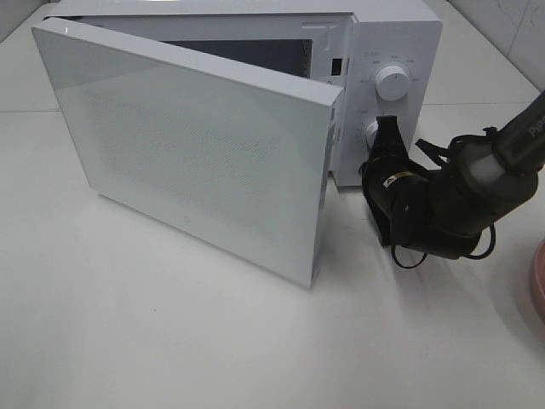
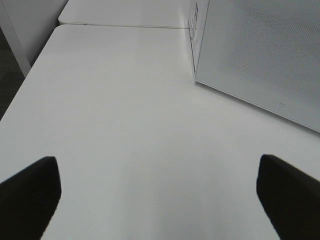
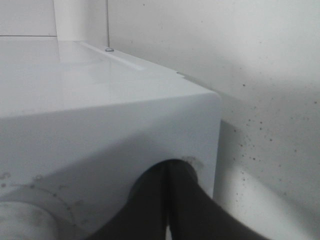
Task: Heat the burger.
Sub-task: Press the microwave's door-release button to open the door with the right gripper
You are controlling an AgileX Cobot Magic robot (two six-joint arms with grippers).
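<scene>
While the right claw [image 1: 383, 129] has its jaws pressed together on nothing, its tips are right at the lower dial [image 1: 372, 134] on the front panel of the microwave [image 1: 392, 21]. I cannot tell whether they touch the dial or only the panel beside it, because the right wrist view shows just the dark fingers [image 3: 185, 210] against the white corner of the microwave. The upper dial [image 1: 393, 81] is free. The left claw [image 2: 157, 165] has its jaws wide apart and empty. It hangs over the bare surface [image 2: 125, 100] on the door side of the microwave, near the outer face of the door but not touching it. The door [image 1: 196, 145] stands open, swung out from the microwave, and it hides almost all of the chamber.

The burger is in no view. It may be inside the microwave, behind the door. It may also be beyond the pink rim [image 1: 538, 281], perhaps of a plate, which shows on the panel side of the microwave, well apart from it. The pictures do not decide this. I judge the task to be at an early or middle stage, with the door only partly open. What is left, as far as I see, is to swing the door wider, to have the burger in the chamber if it is not there, to shut the door, and then to turn a dial so that heating starts. With the door open, turning a dial would probably heat nothing.
</scene>
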